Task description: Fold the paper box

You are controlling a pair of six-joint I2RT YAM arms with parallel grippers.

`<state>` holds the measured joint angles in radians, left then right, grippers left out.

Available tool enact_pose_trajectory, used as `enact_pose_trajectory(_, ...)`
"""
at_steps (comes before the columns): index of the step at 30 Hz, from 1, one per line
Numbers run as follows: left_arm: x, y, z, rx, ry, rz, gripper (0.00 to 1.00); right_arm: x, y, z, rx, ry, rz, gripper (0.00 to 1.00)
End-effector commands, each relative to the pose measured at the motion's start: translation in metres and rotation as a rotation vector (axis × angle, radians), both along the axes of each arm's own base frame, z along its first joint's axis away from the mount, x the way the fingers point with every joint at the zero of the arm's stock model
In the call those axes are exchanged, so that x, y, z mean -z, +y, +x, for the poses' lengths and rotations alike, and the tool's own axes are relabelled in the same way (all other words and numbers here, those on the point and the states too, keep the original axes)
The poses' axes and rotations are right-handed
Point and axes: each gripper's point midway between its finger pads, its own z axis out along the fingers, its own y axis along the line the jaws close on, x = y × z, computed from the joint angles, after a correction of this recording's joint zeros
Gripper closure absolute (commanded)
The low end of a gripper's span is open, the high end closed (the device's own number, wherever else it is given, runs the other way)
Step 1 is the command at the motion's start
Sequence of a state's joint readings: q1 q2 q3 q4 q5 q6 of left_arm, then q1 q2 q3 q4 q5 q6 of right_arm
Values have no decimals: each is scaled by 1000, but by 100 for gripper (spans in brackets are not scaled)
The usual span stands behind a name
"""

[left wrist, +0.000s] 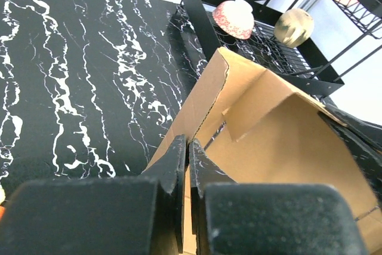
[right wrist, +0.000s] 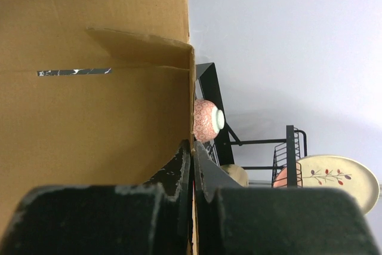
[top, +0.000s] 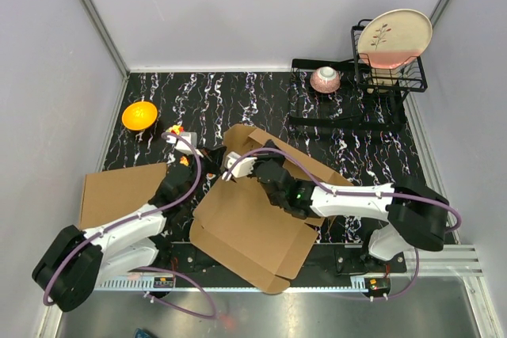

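Jaws on both sides are sitting shut on cardboard: left gripper (left wrist: 187, 147) is pinching the raised left wall of the paper box (top: 253, 231) with no gap showing, and right gripper (right wrist: 192, 150) is clamping a wall edge beside a folded-in tab. Box is lying open at near centre, far corner standing up between the grippers. Best move, I reckon: raising both walls together along the creases, wrists level, no twisting. Black marbled table (top: 238, 100) is looking slick, so the base may be sliding. Flat cardboard sheet (top: 119, 191) is lying left, orange bowl (top: 139, 115) beyond it. Far right, speckled bowl (top: 325, 79) is sitting in a black tray (top: 348, 123), and a plate (top: 394, 37) is standing in a wire rack (top: 415, 83). Grey walls are enclosing the table.
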<state>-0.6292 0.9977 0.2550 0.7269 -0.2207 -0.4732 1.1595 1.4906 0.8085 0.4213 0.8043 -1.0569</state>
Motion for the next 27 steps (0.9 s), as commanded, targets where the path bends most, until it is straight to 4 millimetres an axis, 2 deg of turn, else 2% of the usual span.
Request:
enact_pose_trajectory(1,-32,-3,-10,14,-77,-110,100,-9,5,6,44,-41,15,100)
enact_pose_trajectory(5,-23,-2,-20,14,-58,-120,100,-8,5,8,67,-50,11,100)
enact_pose_trajectory(12,15,2,-35,0,10,-140,100,-5,3,8,81,-51,10,100)
enact_pose_trajectory(18,13,-4,-41,29,4,-167,100,-13,-3,7,93,-72,12,100)
enact_pose_trajectory(27,11,-33,-55,126,-3,-195,100,-11,-6,7,120,-93,3,100)
